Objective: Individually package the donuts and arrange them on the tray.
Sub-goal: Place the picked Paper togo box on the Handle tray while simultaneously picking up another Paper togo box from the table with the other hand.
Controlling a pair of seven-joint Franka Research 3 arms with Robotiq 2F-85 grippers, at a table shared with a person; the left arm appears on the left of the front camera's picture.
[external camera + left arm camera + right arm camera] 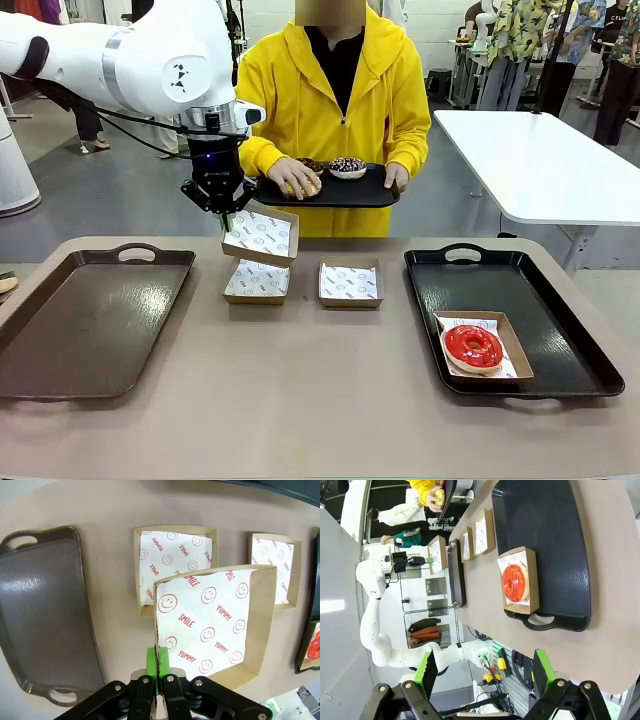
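Observation:
My left gripper is shut on the rim of a paper-lined cardboard box, which hangs tilted above the table; the wrist view shows the green pads pinching the box wall. Across the table a person holds a small black tray carrying a yellow donut under one hand, a sprinkled dark donut and a chocolate donut. The red donut lies in a box on the black tray at right. My right gripper is open off to the side of that tray.
Two empty lined boxes sit mid-table, the left one directly under the held box. A brown tray lies at the left. A white table stands behind at the right.

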